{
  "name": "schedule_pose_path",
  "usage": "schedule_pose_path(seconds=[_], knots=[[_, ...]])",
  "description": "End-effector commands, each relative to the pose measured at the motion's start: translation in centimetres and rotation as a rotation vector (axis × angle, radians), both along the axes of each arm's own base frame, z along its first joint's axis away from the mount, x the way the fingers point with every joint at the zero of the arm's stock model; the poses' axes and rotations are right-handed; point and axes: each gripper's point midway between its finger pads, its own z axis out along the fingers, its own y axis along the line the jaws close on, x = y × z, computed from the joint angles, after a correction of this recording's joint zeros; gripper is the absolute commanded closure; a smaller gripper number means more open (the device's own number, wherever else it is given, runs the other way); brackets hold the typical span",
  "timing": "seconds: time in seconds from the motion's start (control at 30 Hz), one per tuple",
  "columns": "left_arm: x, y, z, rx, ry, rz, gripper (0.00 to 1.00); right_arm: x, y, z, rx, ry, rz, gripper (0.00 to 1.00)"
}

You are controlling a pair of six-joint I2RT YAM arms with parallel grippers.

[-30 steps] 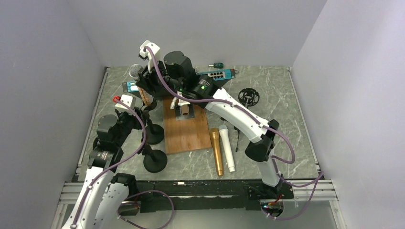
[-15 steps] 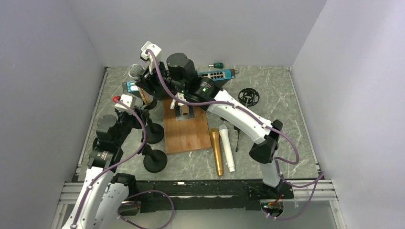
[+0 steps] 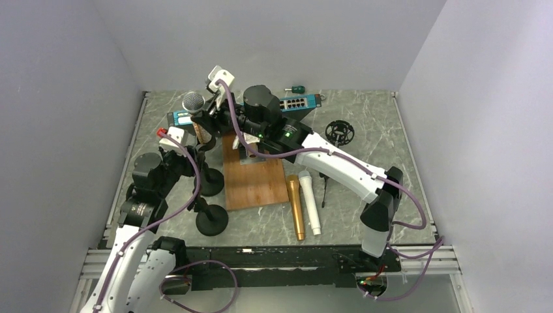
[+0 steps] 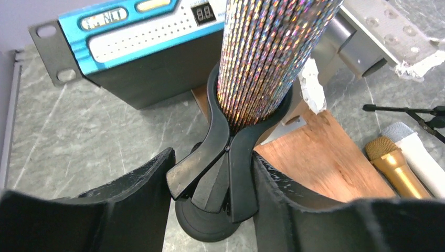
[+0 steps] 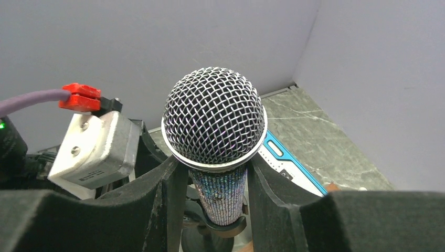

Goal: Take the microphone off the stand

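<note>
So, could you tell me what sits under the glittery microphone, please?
A black clip rings the microphone at its lower end, with the round stand base below. Whatever joins clip and base is hidden behind the clip's handles.

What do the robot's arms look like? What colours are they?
The left arm and the right arm both have white shells with round black joints. A purple cable loops along each one. The left wrist carries a small white box with a red plug. A green light glows on the right arm. The fingers are black and rough.
</note>
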Motion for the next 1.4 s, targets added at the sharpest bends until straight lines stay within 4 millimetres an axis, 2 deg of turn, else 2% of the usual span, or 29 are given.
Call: schedule_pose_path(seconds=[0.0, 0.2, 0.33, 0.43, 0.53, 0.6, 0.7, 0.9, 1.2, 1.3, 1.37], knots=[[-2.3, 0.1, -4.7, -0.015, 0.179, 0.006, 0.36, -4.1, -5.1, 16.0, 0.429, -0.227, 0.031, 1.00], [-2.3, -1.3, -3.3, -0.071, 0.119, -0.067, 0.32, -4.2, -4.7, 15.4, 0.411, -0.216, 0.036, 1.00], [-2.2, -1.0, -2.9, -0.067, 0.117, -0.059, 0.31, -4.3, -4.4, 15.3, 0.399, -0.212, 0.046, 1.00], [-2.7, -1.3, -1.6, -0.089, 0.073, -0.083, 0.28, -4.1, -4.3, 14.9, 0.391, -0.206, 0.039, 1.00], [-3.4, -1.5, 0.1, -0.125, 0.007, -0.090, 0.03, -4.0, -4.0, 14.3, 0.378, -0.196, 0.039, 1.00], [-3.9, -1.2, 1.4, -0.139, -0.040, -0.078, 0.01, -3.8, -3.9, 14.0, 0.375, -0.190, 0.037, 1.00], [-4.5, -0.8, 2.9, -0.149, -0.092, -0.058, 0.01, -3.7, -3.7, 13.8, 0.370, -0.188, 0.036, 1.00], [-4.1, 0.2, 5.2, -0.115, -0.132, -0.012, 0.01, -3.7, -3.5, 13.6, 0.366, -0.185, 0.042, 1.00], [-2.5, -0.2, 5.9, -0.080, -0.118, -0.032, 0.01, -3.7, -2.8, 13.4, 0.358, -0.183, 0.061, 1.00], [-2.3, -0.4, 6.4, -0.076, -0.131, -0.044, 0.13, -3.7, -2.8, 13.4, 0.357, -0.182, 0.061, 1.00], [-2.3, -0.8, 6.6, -0.064, -0.134, -0.075, 0.31, -3.7, -2.7, 13.3, 0.356, -0.182, 0.065, 1.00]])
